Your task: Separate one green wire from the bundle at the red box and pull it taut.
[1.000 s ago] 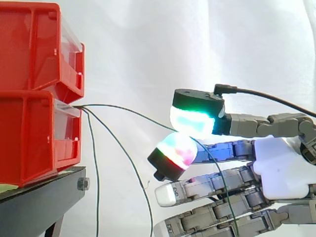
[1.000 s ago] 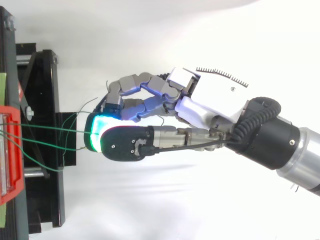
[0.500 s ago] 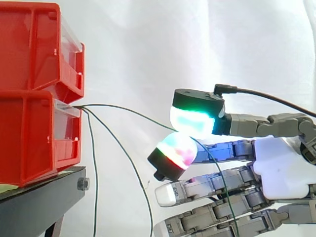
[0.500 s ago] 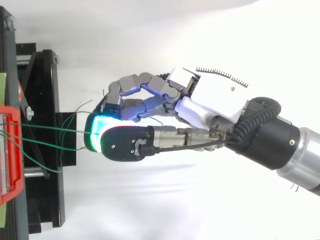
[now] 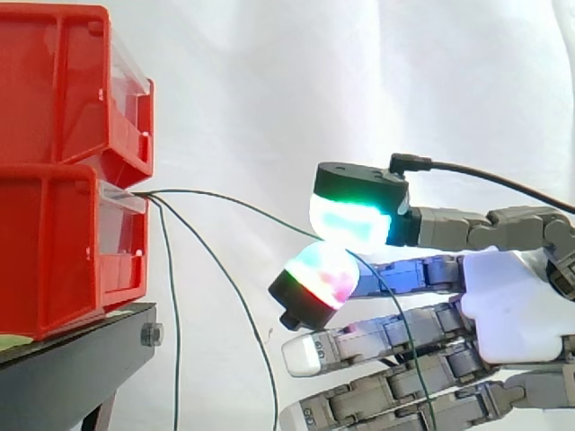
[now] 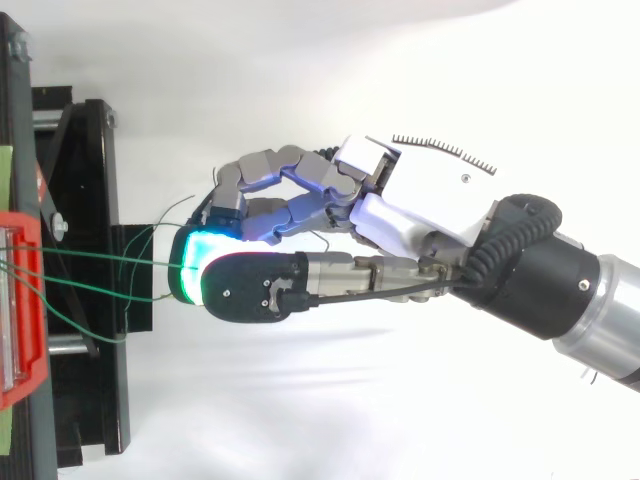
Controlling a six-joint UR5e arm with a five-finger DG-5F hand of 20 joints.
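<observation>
Several thin green wires leave the front of the lower red box (image 5: 54, 251). One green wire (image 5: 234, 202) runs in a shallow arc rightward to my hand (image 5: 512, 305). It passes between the green-white glowing thumb pad (image 5: 350, 220) and a red-cyan fingertip (image 5: 319, 274), which pinch it. Behind the pinch its tail drops across the lower fingers. Two other wires (image 5: 175, 314) hang loosely down from the box. From above, the hand (image 6: 420, 200) reaches left toward the box's edge (image 6: 20, 380), and the wires (image 6: 100, 262) cross the gap between them.
A second red bin (image 5: 63, 90) is stacked on the lower one. Both rest on a black stand (image 5: 81, 359), which juts toward the hand in the top view (image 6: 85, 300). A white curtain lies behind.
</observation>
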